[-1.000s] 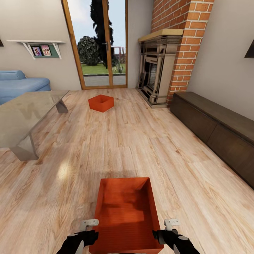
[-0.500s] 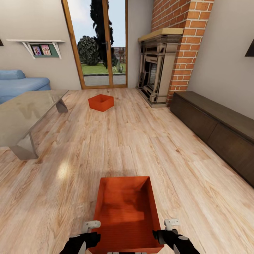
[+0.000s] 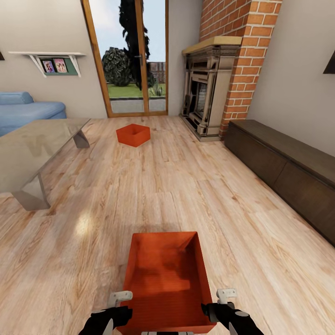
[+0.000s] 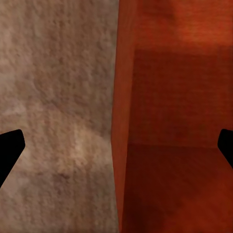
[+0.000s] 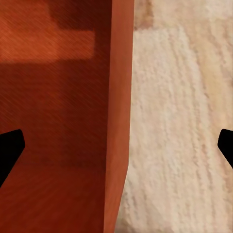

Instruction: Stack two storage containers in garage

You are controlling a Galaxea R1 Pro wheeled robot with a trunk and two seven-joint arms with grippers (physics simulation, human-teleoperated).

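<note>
The near bin (image 3: 164, 284) sat on the plank floor (image 3: 232, 209) directly ahead of the robot, long axis running away from it. The left gripper (image 3: 119, 302) and right gripper (image 3: 218, 302) flanked its near corners, equally close. Both wrist views showed each gripper spread wide, one side wall (image 4: 121, 145) standing between the fingertips, untouched. Closing on the walls appeared to be the next requirement. The far bin (image 3: 133, 135) lay well ahead, before the glass doors (image 3: 130, 60).

floor: light wood planks (image 3: 186, 186) | brick fireplace (image 3: 209, 88) | glass doors (image 3: 135, 60) | blue sofa (image 3: 28, 114)
</note>
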